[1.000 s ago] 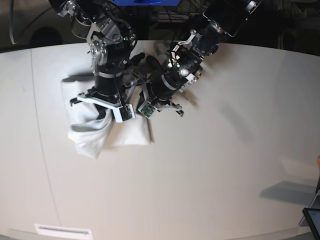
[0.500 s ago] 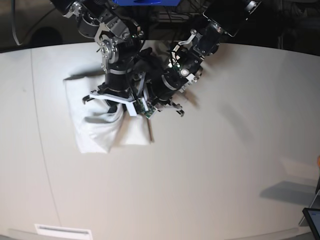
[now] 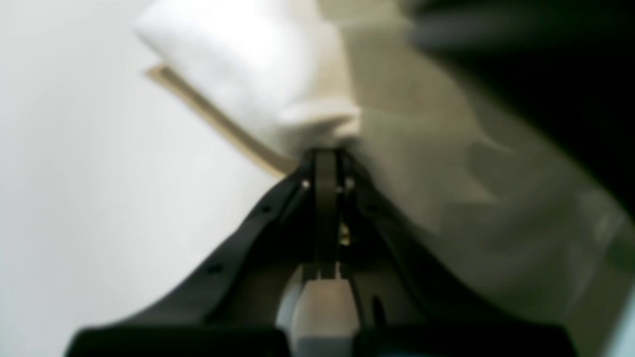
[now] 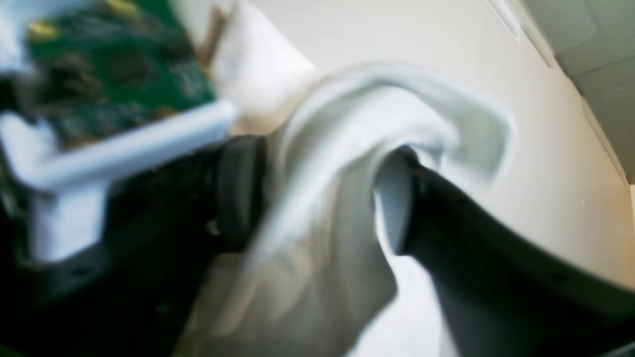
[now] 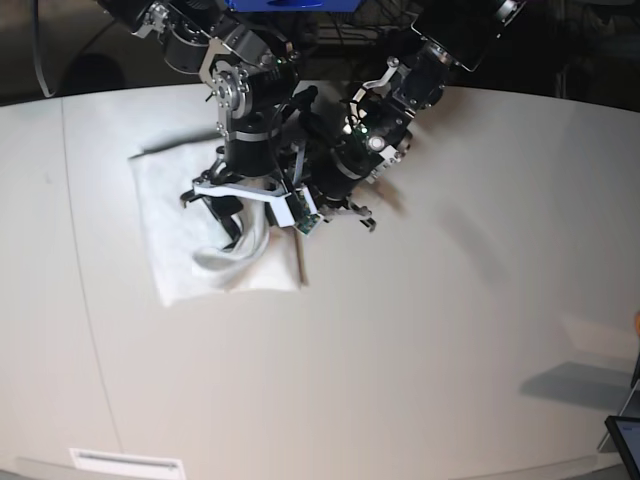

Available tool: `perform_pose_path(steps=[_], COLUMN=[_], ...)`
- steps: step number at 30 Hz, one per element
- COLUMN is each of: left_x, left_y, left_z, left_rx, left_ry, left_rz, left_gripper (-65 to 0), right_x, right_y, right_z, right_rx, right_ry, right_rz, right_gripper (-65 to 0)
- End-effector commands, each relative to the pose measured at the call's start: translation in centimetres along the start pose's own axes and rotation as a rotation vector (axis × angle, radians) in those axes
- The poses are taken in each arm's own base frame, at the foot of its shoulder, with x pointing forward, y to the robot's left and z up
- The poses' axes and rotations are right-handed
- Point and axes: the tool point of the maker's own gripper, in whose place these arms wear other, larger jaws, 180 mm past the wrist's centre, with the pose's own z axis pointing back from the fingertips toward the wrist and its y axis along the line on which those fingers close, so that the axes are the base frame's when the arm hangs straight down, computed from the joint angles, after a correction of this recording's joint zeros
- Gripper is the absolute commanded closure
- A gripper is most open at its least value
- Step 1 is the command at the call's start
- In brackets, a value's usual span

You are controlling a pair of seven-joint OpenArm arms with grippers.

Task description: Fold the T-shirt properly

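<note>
A: Since the earlier base frame the right arm has shifted toward the middle of the T-shirt (image 5: 200,235), and the bulging lobe at the cloth's lower left has flattened; the bundle now lies as a rough square on the pale matte surface (image 5: 450,330).

B: Right gripper (image 4: 317,198) state?

A: Its fingers (image 4: 412,208) stand apart, with a soft white fold draped over and between them (blurred, so I cannot tell if any cloth is pinched). In the base view a loop of fabric hangs beneath that gripper.

B: Left gripper (image 3: 325,153)?

A: Fingers pressed together at the tip, right against the shirt's folded edge; whether they grip fabric is not clear. Cloth looks plain white, smooth, lightly creased. No print visible.
</note>
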Motion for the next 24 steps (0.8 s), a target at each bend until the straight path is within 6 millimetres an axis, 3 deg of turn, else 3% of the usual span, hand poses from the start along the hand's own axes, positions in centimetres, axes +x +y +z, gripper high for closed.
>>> perform_pose_path(steps=[1,2,6,11,16,19,20,21,23,24], left_x=[-2.3,-2.3,-3.1,-4.0,-3.4,-4.1,-4.4,-4.9,-5.7,-5.7], left_y=[0.0,0.2,1.3,5.2,9.8,11.8,12.1,12.2,12.0,11.7], left_z=[0.1,0.1,0.6,1.9,5.4,7.1,7.5,7.8,8.1,8.2], left_rx=[0.004,0.006,0.022,0.115,0.242,0.295,0.303,0.307,0.302,0.298], left_ry=[0.107,0.108,0.126,0.134,0.089,0.099,0.106,0.118,0.134,0.131], left_rz=[-0.023,-0.023,-0.041,0.003,0.041,0.043,0.042,0.04,0.036,0.036], left_gripper=[0.0,0.0,0.0,0.0,0.0,0.0,0.0,0.0,0.0,0.0], right_x=[2.0,2.4,2.9,3.0,3.8,4.7,4.7,4.6,4.6,4.5], right_y=[0.6,0.6,1.1,1.1,-2.9,-5.3,-5.8,-6.4,-7.3,-7.6], right_z=[0.8,1.3,2.6,2.8,2.6,2.5,2.4,2.2,1.9,1.7], right_rx=[0.031,0.04,0.071,0.07,-0.124,-0.232,-0.246,-0.262,-0.288,-0.296], right_ry=[-0.067,-0.082,-0.079,-0.082,-0.129,-0.174,-0.176,-0.173,-0.164,-0.152], right_rz=[-0.019,-0.029,-0.049,-0.065,-0.097,-0.073,-0.077,-0.085,-0.115,-0.143], right_gripper=[-43.5,-46.4,-46.7,-46.7,-46.7,-45.4,-41.8,-34.1,-8.9,0.0])
